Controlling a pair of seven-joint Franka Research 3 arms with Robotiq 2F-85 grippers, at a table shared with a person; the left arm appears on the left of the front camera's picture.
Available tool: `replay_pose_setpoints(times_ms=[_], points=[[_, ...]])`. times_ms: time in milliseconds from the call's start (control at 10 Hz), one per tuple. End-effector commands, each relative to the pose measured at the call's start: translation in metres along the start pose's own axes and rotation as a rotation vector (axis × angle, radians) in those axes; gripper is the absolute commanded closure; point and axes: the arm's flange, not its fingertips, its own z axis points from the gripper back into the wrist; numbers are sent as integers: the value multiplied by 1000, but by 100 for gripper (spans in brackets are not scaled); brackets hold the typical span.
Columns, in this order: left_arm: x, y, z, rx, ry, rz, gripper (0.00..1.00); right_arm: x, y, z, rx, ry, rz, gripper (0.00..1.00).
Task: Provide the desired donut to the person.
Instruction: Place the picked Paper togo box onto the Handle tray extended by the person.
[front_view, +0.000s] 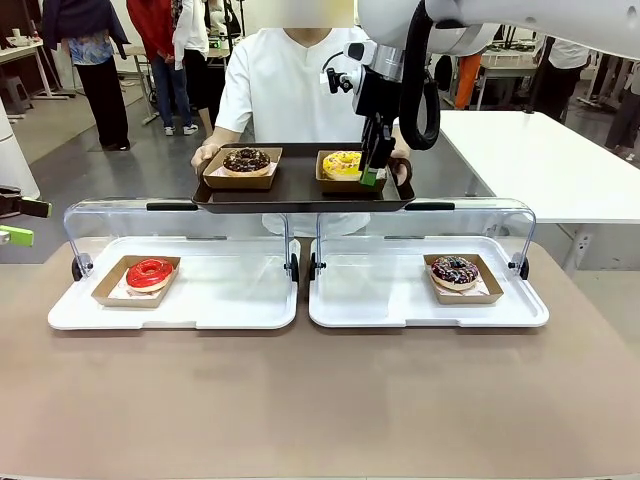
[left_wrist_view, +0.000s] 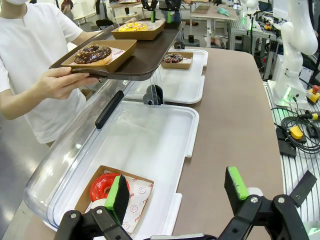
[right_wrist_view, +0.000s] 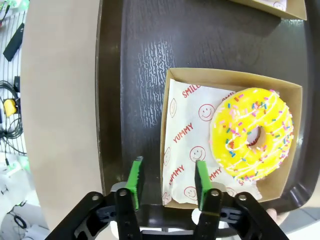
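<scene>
The person (front_view: 290, 80) in a white shirt holds a dark brown tray (front_view: 300, 195) across the far side of the table. On it a yellow sprinkled donut (front_view: 342, 163) lies in a cardboard box (right_wrist_view: 230, 80), with a chocolate donut (front_view: 246, 160) in another box beside it. My right gripper (right_wrist_view: 168, 175) hangs open over the tray. Its fingers straddle the box's near wall without gripping it, and the yellow donut (right_wrist_view: 252, 132) lies just beyond them. My left gripper (left_wrist_view: 177, 187) is open and holds nothing, raised at the table's left by a red donut (left_wrist_view: 102, 186).
Two white trays (front_view: 250, 310) with raised clear lids stand on the brown table. The left one holds the red donut (front_view: 150, 273), the right one a chocolate sprinkled donut (front_view: 455, 271). Other people and tables are farther back.
</scene>
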Motion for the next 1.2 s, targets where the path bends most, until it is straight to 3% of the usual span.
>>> replay_pose_setpoints(times_ms=[0,700,1100], points=[[0,-1,1,1,-15,-6,0,-1,-2,2,24,-19,23,3],[0,-1,1,1,-15,-6,0,2,8,9,46,28,1,0],[0,-1,1,1,-15,-6,0,0,78,47,58,190,11,0]])
